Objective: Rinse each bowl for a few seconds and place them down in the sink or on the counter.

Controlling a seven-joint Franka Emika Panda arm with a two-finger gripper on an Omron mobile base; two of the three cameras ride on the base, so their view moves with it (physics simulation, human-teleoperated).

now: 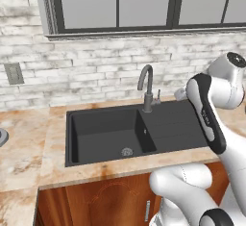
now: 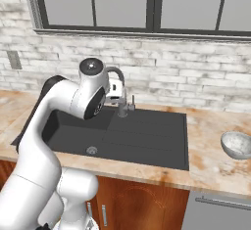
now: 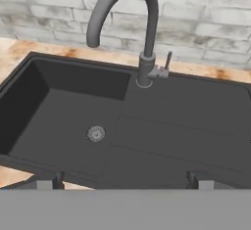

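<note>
The pincer point(image 3: 125, 177) is hanging wide and empty over the sink point(image 3: 147, 141). A bowl point(image 2: 237, 144) is sitting on the counter point(image 2: 211, 163) to its right; approaching its rim squarely from above seems best.

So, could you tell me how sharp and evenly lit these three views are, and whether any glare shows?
Left base view: soft, even light, the counter glossy with pale sheen, the sink matte. Right base view: the bowl looks slightly soft; the window panes are flat grey. Hand view: the tap is fairly sharp, with faint shading in the basin and no hard shadows.
</note>
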